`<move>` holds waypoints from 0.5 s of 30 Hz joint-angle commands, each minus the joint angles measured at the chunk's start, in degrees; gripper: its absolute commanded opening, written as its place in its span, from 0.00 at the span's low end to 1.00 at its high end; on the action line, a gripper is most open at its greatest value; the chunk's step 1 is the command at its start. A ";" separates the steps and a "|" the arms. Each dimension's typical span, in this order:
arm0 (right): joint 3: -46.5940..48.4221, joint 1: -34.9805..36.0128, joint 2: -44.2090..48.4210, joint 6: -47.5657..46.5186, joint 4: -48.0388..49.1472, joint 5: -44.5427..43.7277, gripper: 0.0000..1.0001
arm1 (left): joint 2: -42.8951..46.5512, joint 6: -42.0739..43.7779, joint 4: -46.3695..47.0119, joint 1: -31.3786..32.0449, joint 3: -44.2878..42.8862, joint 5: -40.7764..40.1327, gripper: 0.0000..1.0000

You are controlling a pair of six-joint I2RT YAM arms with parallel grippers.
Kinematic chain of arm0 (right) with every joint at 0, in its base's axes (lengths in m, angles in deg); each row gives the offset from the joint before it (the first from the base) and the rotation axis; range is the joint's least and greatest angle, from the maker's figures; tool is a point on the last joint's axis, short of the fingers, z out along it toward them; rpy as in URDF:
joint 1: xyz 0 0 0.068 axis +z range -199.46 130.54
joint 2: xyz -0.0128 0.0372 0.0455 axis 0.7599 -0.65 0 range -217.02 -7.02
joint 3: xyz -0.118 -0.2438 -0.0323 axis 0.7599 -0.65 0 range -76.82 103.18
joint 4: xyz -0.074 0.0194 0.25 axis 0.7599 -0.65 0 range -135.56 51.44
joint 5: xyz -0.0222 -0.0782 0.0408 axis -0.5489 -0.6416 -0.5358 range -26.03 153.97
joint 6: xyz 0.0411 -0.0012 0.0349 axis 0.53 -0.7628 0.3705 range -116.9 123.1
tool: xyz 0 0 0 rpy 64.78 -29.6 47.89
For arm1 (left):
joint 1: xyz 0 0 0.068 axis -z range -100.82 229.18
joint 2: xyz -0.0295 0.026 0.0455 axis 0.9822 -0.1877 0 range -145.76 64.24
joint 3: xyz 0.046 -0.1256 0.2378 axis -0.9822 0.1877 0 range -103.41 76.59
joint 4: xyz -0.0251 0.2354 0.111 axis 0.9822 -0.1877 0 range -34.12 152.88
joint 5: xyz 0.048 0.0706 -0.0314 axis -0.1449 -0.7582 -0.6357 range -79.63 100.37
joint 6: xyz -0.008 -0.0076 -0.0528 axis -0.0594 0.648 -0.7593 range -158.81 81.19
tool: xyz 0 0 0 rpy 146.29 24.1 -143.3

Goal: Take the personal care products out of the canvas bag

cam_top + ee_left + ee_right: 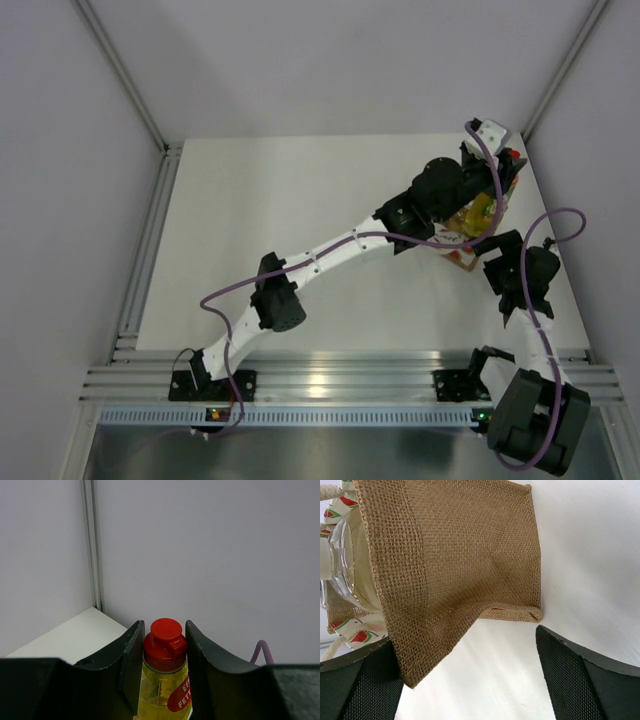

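Observation:
My left gripper (164, 655) is shut on the yellow bottle (162, 690) just under its red cap (165, 637). In the top view this gripper (503, 178) holds the bottle (482, 211) at the far right of the table, over the canvas bag (463, 256). My right gripper (470, 680) is open, its jaws wide apart at the bag's tan woven side (460, 555); one corner of the bag lies over the left finger (365, 680). A clear glass bottle (345, 567) shows at the bag's mouth. The amber bottles are hidden.
A white side wall (210, 555) and a metal corner post (92, 545) stand close behind the left gripper. The table's right edge (560, 250) runs just beside the bag. The right arm (525, 275) crowds the bag from the near side.

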 commanded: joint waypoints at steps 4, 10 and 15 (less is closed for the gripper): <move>0.35 -1.62 -1.05 -2.17 -1.16 -3.59 0.99 | 9.62 2.26 10.49 -0.52 -4.11 0.64 0.00; 0.35 -1.62 -0.88 -2.43 -1.16 -3.42 1.00 | 14.80 5.16 9.00 -1.05 1.67 -0.41 0.00; 0.35 -1.62 -0.79 -2.26 -1.16 -3.42 1.00 | 19.89 7.10 8.12 -2.28 7.83 -1.90 0.00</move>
